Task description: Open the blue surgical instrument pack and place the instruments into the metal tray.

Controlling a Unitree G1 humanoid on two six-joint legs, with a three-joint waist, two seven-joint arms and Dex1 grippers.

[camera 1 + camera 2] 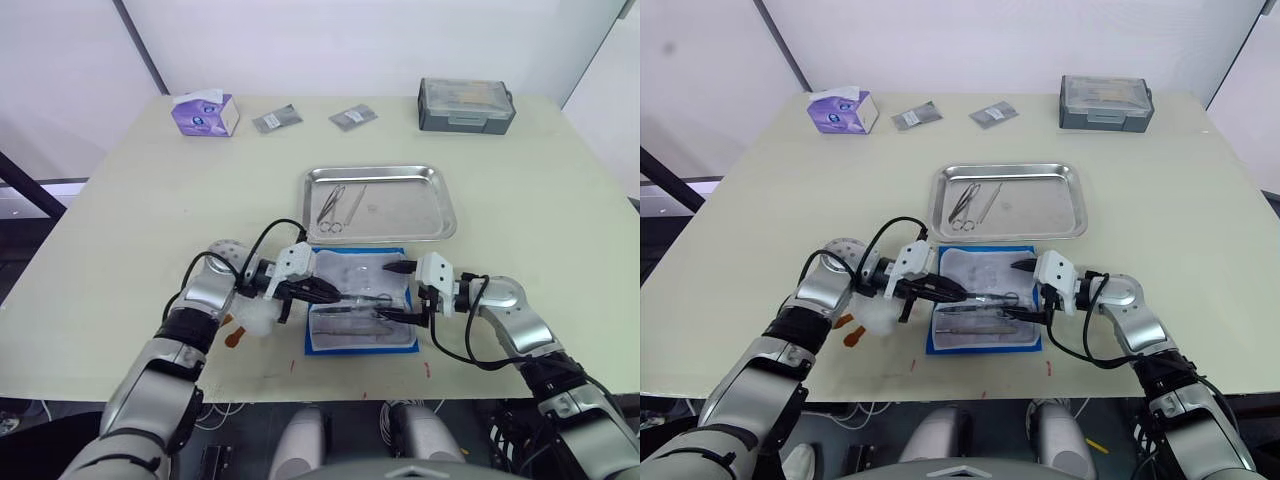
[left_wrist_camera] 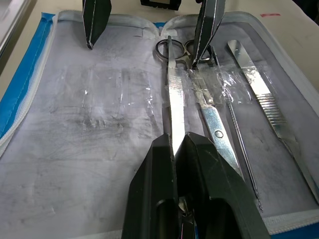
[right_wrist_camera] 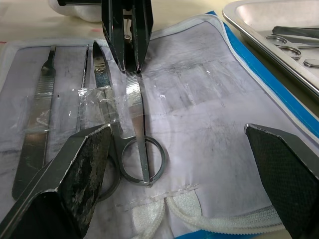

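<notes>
Partway done. Pack [image 1: 361,300] lies opened at 6 o'clock of the tray [image 1: 378,203], three tools (one of them scissors) already inside. Left gripper [image 2: 175,142] clamped on a slim tool in the pack; right gripper [image 3: 184,144] spread wide, empty. Seen closer at the wrists: three more tools under clear straps.

Along the worktop's [image 1: 120,200] far edge sit a purple tissue box [image 1: 204,113], two grey sachets [image 1: 277,119] [image 1: 353,117] and a grey lidded box [image 1: 465,105].

We see a pale cream counter [image 1: 120,230] before plain white walls [image 1: 330,40], with a dark diagonal strut [image 1: 140,45].
</notes>
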